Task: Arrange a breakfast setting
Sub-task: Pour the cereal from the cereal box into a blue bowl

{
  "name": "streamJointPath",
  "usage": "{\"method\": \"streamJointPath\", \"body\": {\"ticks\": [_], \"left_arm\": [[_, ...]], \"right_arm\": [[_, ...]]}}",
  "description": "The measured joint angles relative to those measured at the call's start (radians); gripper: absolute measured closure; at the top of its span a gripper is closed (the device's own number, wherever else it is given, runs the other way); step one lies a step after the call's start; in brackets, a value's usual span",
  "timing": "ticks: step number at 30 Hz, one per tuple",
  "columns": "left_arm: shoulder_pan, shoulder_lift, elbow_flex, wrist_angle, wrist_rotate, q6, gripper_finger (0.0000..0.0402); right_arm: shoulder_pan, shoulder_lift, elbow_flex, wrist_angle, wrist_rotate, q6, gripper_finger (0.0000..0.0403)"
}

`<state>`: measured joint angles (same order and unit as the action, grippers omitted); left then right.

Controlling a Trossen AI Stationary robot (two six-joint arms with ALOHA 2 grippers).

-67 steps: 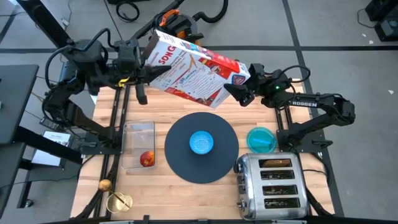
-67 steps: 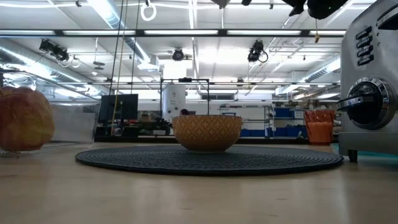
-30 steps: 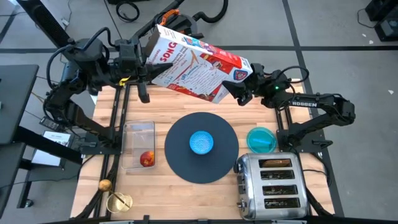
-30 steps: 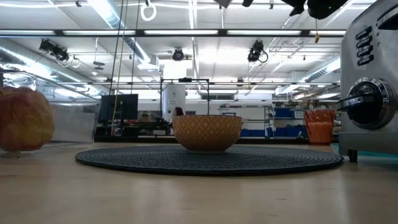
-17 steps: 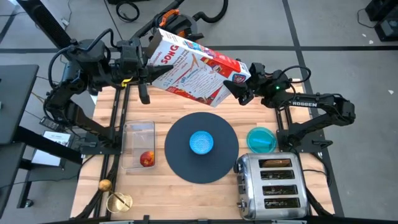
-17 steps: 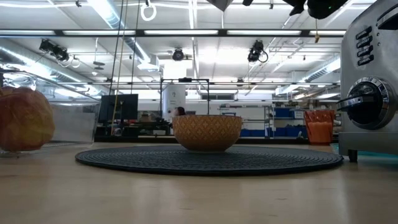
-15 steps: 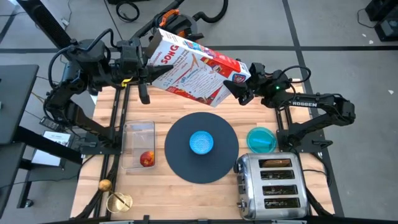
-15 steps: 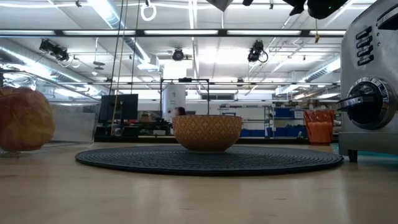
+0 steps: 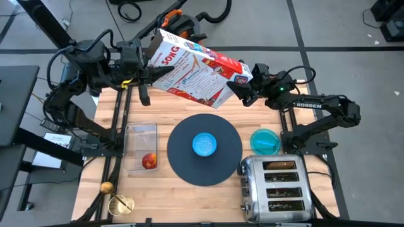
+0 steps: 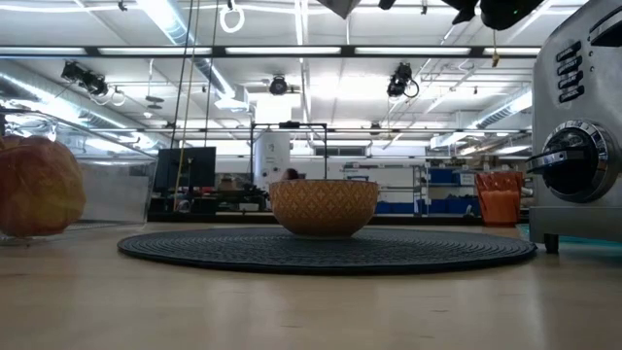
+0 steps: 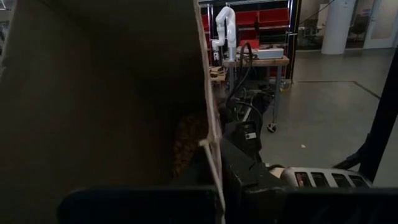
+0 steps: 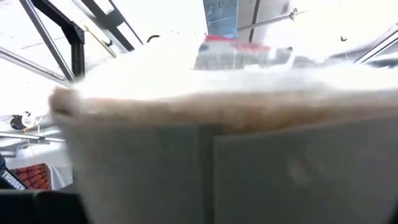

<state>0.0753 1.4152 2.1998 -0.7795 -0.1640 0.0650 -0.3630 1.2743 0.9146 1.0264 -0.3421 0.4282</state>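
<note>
Cereal box held tilted in the air above the table's far edge, left gripper clamped on one end, right gripper closed on the other, light-blue bowl centred on the round mat, teal dish just beside the mat

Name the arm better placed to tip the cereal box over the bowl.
Probably the right gripper: it grips the cereal box's bottom, while the left gripper holds the open end. The bowl sits on the mat.

Cereal box held tilted between both tools, beyond bowl on mat.
</note>
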Motion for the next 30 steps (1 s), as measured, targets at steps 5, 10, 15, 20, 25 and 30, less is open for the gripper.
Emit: {"method": "streamJointPath", "body": {"ticks": [5, 10, 15, 20, 25, 30], "left_arm": [[0.0, -0.02, -0.001, 0.0, -0.016, 0.0, 0.0401], [0.0, -0.025, -0.001, 0.0, -0.019, -0.001, 0.0401], [0.0, -0.024, 0.0, -0.004, -0.019, -0.001, 0.0401], [0.0, -0.024, 0.0, -0.007, -0.02, -0.001, 0.0401], [0.0, -0.022, 0.0, -0.017, -0.022, -0.001, 0.0401], [0.0, -0.007, 0.001, -0.002, -0.022, -0.002, 0.0401]], "right_arm": [[-0.002, 0.0, 0.0, 0.055, -0.007, -0.002, 0.008], [-0.013, 0.0, 0.0, 0.069, 0.002, -0.001, 0.0092], [-0.013, 0.0, 0.0, 0.069, 0.005, 0.012, 0.0099], [-0.013, 0.0, 0.0, 0.073, 0.006, 0.044, 0.0087], [-0.013, -0.001, 0.0, 0.102, 0.008, 0.041, 0.0069], [-0.013, -0.001, 0.0, 0.092, 0.008, 0.001, 0.0069]]}}
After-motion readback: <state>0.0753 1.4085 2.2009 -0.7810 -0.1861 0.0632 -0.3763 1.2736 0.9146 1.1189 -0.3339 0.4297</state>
